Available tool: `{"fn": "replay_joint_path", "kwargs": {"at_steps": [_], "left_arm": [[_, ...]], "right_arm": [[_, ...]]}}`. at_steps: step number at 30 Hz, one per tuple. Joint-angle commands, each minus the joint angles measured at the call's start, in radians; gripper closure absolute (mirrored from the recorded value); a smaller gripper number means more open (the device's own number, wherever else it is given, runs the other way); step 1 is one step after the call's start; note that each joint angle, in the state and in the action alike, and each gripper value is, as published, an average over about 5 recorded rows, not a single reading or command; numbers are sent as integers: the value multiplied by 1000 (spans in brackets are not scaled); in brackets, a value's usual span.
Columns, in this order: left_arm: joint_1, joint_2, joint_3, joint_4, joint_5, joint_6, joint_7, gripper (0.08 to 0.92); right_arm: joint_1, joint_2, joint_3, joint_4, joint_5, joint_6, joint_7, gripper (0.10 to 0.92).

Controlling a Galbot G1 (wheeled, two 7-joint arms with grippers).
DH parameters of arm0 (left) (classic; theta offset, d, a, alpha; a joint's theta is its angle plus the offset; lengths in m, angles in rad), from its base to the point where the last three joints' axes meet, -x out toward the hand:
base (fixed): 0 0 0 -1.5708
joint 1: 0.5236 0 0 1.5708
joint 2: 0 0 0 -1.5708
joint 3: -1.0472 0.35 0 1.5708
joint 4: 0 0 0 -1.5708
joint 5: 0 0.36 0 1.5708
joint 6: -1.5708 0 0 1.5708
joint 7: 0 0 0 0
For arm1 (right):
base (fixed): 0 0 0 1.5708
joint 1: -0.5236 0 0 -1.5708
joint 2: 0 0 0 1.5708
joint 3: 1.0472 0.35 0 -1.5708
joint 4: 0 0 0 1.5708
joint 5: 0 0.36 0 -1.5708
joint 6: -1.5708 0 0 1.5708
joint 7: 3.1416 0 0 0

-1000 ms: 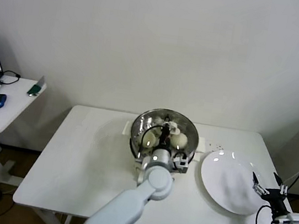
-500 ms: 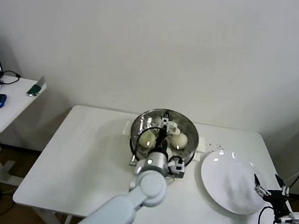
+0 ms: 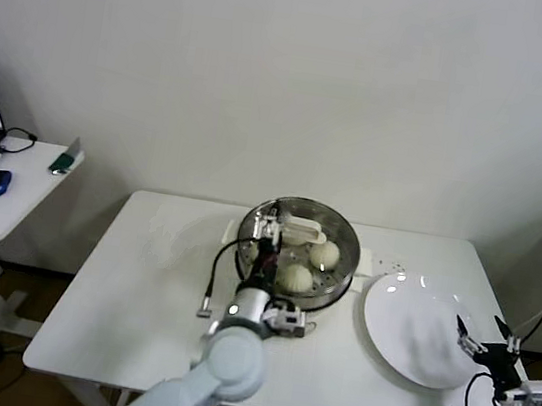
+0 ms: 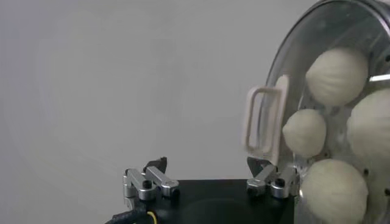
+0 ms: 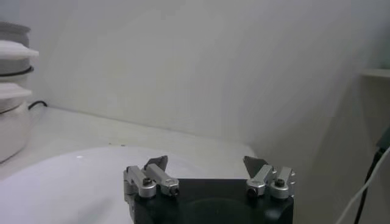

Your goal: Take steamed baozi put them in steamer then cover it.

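The cover sits on the steamer at the rear centre of the table, with the steamed baozi visible through the glass beneath it. In the left wrist view the cover's handle stands just beyond one fingertip of the left gripper; the fingers are spread apart and hold nothing, and the handle lies off to one side of the gap, not between them.

The right gripper hovers at the right edge of the white plate, fingers apart and empty, well apart from the steamer.

Risk: the nearer left finger is close to the handle and the rim. A sideways drift could catch the handle and slide or tip the cover off its seat.

Whether the cover rim seats evenly all round cannot be confirmed: the left arm blocks the steamer's near side in the head view. That view shows only some buns clearly, and the wrist view cuts off the far part of the basket.
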Motion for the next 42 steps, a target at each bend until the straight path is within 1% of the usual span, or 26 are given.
{"fn": "replay_joint_path", "kwargs": {"at_steps": [1, 2, 4, 6, 8, 9, 11, 14, 20, 26, 30, 37, 42], "left_arm": [[320, 174, -325, -310, -432, -200, -206, 177], [357, 185, -372, -321, -518, -252, -242, 177], [432, 196, -484, -320, -675, -393, -314, 177], [502, 185, -610, -294, -813, -571, -368, 177], [559, 161, -710, -272, -952, -698, -392, 177], [583, 145, -754, -261, -1028, -746, -399, 177], [616, 111, -813, -238, -1153, -799, -405, 177], [638, 63, -861, -182, -1263, -859, -398, 177], [631, 12, -853, -34, -1411, -938, -372, 177], [618, 7, -813, 58, -1456, -958, -352, 177], [615, 6, -815, 82, -1442, -956, -338, 177], [617, 15, -828, 78, -1421, -936, -315, 177], [616, 5, -818, 85, -1396, -928, -314, 177]], "right_arm": [[-23, 12, -2, 54, 7, -12, 4, 203], [-25, 15, -3, 58, 7, -11, 3, 203], [-31, 22, -3, 65, 9, -7, 3, 203], [-35, 27, -5, 73, 9, -5, 2, 203], [-40, 31, -8, 83, 11, -4, 1, 203], [-42, 33, -9, 89, 13, -4, 1, 203], [-46, 35, -12, 100, 17, -3, 0, 203], [-49, 40, -17, 113, 23, -2, 0, 203], [-60, 52, -27, 139, 39, 3, -4, 203], [-84, 63, -32, 168, 67, 14, -23, 203], [-89, 64, -31, 172, 75, 16, -35, 203], [-86, 68, -30, 165, 73, 18, -39, 203], [-85, 72, -29, 160, 67, 19, -38, 203]]}}
